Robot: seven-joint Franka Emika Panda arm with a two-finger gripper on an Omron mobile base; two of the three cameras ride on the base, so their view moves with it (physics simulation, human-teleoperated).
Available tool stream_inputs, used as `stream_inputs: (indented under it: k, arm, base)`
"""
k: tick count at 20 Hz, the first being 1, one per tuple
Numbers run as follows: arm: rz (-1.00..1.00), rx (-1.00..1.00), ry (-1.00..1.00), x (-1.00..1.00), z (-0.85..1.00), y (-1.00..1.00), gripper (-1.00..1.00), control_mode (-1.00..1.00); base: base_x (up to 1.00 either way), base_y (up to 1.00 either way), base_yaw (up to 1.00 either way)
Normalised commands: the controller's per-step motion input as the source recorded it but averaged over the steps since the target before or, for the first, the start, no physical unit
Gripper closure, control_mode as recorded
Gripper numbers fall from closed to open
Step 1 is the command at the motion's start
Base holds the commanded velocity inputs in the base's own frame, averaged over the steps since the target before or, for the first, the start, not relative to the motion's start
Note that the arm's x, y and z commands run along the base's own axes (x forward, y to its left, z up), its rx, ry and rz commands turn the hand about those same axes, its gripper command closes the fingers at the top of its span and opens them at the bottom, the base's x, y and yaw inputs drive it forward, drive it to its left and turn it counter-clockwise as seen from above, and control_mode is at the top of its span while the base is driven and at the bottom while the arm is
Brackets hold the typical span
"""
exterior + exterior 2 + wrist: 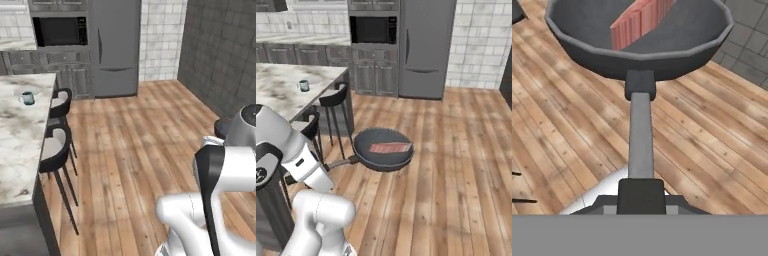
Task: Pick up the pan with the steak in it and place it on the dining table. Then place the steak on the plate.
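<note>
Round black frying pan [382, 149], pinkish-red flat steak [390, 147] inside; tool [641, 192] pinching long handle; held above wooden floor [446, 170].

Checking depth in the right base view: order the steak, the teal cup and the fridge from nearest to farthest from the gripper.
1. The steak, in the pan whose handle the gripper holds, over the floor.
2. The teal cup, on the marble top to the left.
3. The fridge, at the back wall.
</note>
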Motion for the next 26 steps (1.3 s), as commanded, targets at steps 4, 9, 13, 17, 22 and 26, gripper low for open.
stream_inputs:
  k: [4,9,13,17,22,26]
  arm:
    - [0.0,0.0,0.0,0.0,0.0,0.0,1.0,1.0]
    - [0.0,0.0,0.0,0.0,0.0,0.0,1.0,1.0]
    - [0.0,0.0,0.0,0.0,0.0,0.0,1.0,1.0]
    - [0.0,0.0,0.0,0.0,0.0,0.0,1.0,1.0]
    - [0.0,0.0,0.0,0.0,0.0,0.0,1.0,1.0]
    - [0.0,0.0,0.0,0.0,0.0,0.0,1.0,1.0]
  base:
    - [0.84,-0.27,0.04]
    - [1.0,-0.17,0.06]
    - [1.0,-0.12,0.06]
    - [1.0,-0.14,0.06]
    - [1.0,-0.24,0.03]
    - [1.0,-0.35,0.0]
